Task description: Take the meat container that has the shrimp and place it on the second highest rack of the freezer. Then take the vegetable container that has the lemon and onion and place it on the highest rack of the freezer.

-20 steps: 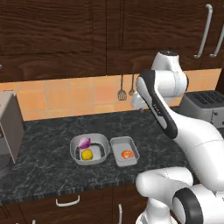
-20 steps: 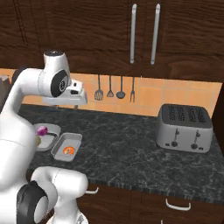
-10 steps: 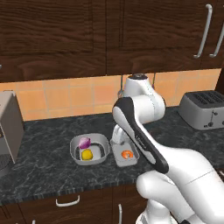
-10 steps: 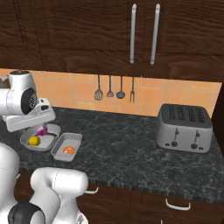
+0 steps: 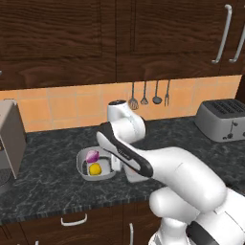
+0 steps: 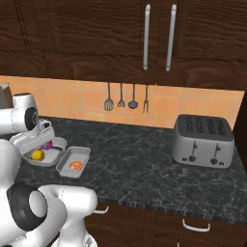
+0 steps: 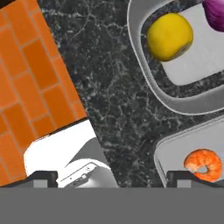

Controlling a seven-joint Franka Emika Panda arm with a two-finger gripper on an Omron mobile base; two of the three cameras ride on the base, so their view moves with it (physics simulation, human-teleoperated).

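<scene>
The vegetable container point(image 5: 84, 169) sits on the dark counter holding a yellow lemon point(image 5: 95, 168) and a purple onion point(image 5: 92, 155). To its right lies the meat container point(image 6: 82, 155) with an orange shrimp point(image 6: 75, 166); in the left base view my arm hides it. My gripper point(image 6: 34, 146) hangs low over the two containers. In the hand view its fingers stand wide apart, open and holding nothing, and the right fingertip point(image 7: 191, 178) is over the meat container point(image 7: 175, 148) beside the shrimp point(image 7: 204, 162). The lemon point(image 7: 169, 36) and onion point(image 7: 216, 13) lie above in their container point(image 7: 144, 74).
A silver toaster point(image 6: 202, 140) stands at the counter's right. Kitchen utensils point(image 6: 126, 96) hang on the orange tiled wall. A grey appliance point(image 5: 9, 139) stands at the far left. Dark cabinets hang overhead, and the counter's front edge point(image 5: 72, 206) runs close to the containers.
The arm has swung left and down from over the counter's middle, bringing the hand low over the two containers. The containers have not moved.
</scene>
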